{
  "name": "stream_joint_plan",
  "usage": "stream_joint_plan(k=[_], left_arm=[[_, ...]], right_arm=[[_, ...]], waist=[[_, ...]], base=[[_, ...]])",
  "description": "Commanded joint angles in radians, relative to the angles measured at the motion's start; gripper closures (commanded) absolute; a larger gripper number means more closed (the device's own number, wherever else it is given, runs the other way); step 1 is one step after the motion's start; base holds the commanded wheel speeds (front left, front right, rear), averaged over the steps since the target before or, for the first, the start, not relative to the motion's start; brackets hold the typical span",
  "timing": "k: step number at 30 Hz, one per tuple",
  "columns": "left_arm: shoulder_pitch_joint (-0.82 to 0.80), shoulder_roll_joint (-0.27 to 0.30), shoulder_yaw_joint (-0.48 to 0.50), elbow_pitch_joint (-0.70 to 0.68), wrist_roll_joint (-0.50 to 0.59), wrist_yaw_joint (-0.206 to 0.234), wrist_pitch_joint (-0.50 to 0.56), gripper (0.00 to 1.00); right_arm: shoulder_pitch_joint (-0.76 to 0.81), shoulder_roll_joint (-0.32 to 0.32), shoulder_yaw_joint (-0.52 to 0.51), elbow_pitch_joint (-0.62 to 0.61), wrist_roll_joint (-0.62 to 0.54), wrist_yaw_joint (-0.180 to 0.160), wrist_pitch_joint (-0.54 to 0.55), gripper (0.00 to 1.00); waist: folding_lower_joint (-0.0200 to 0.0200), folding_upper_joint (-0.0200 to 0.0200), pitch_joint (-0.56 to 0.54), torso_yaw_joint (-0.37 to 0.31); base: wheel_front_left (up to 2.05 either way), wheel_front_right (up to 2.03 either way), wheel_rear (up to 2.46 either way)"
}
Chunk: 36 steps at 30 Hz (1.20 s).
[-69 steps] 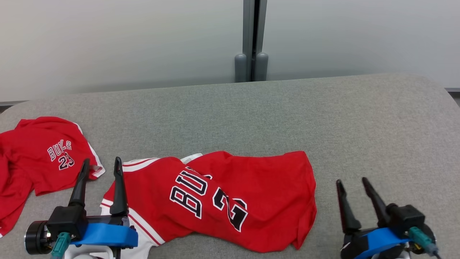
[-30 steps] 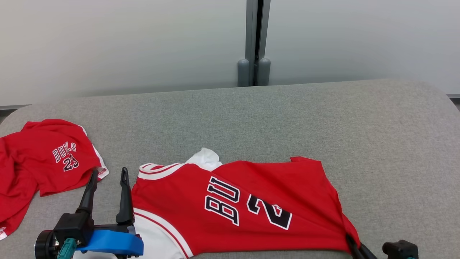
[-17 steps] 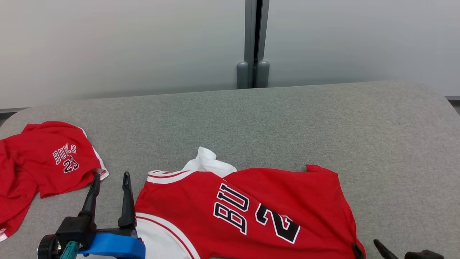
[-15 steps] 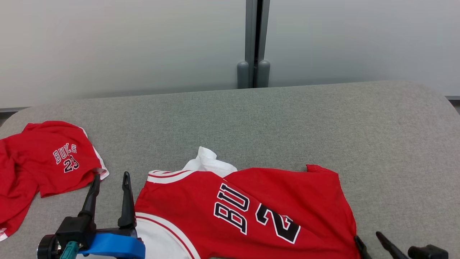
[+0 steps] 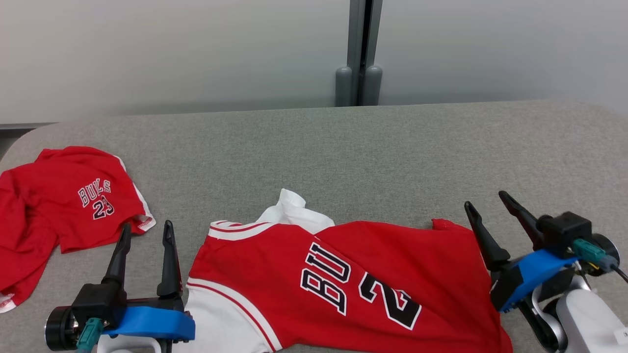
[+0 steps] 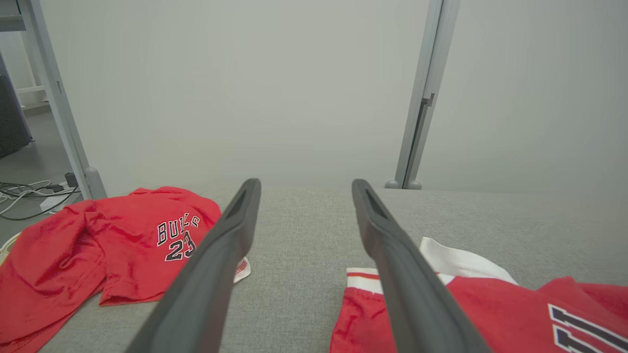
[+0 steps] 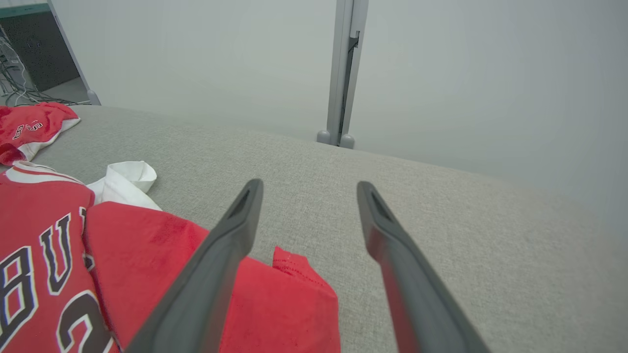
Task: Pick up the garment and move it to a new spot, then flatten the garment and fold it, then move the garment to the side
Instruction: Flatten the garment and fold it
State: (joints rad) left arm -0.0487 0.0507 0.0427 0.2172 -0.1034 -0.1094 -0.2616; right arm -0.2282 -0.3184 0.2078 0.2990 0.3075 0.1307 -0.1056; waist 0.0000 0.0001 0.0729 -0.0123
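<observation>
— On the near middle of the desk (image 5: pixel 392 147), that's the red jersey (image 5: pixel 343 274)?
— Yes, lying rumpled. Both spread wide: left pincer (image 5: pixel 147 226) just beside its collar end, right pincer (image 5: pixel 485 200) at its right edge. Another red garment (image 5: pixel 73 206) lies at the left.

Bright, even, diffuse light with faint soft shadows; sharp focus.

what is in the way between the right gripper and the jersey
Nothing visible. The right gripper is open right at the jersey's right edge, with bare grey cushion beyond it. The red shorts lie far to the left, clear of that side.
</observation>
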Motion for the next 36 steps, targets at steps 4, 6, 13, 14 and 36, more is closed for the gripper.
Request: stream_joint_plan(k=[4,6,13,14,36], left_arm=[[-0.028,-0.001,-0.002,-0.001,0.004,-0.007,-0.005,0.00],[-0.034,0.000,-0.004,-0.001,0.000,-0.007,-0.005,0.00],[-0.046,0.000,-0.007,-0.001,-0.010,0.000,-0.005,0.00],[-0.049,-0.001,-0.009,-0.002,-0.011,0.000,-0.005,0.00],[-0.078,0.000,-0.018,-0.004,-0.027,0.004,-0.005,0.00]], right_arm=[[-0.100,0.004,0.046,0.072,-0.027,0.000,0.023,0.00],[-0.131,0.000,0.068,0.114,-0.035,0.000,0.033,0.00],[-0.211,-0.005,0.129,0.305,-0.031,0.000,0.058,0.00],[-0.220,-0.008,0.139,0.336,-0.034,0.000,0.066,0.00],[-0.433,-0.015,0.246,0.595,0.145,0.000,-0.044,1.00]], waist=[[0.0000,-0.0001,0.025,0.026],[0.0000,-0.0001,0.033,0.034],[0.0000,-0.0001,0.055,0.054],[0.0000,-0.0001,0.058,0.056],[0.0000,-0.0001,0.083,0.062]], base=[[0.00,0.00,0.00],[0.00,0.00,0.00],[0.00,0.00,0.00],[0.00,0.00,0.00],[0.00,0.00,0.00]])
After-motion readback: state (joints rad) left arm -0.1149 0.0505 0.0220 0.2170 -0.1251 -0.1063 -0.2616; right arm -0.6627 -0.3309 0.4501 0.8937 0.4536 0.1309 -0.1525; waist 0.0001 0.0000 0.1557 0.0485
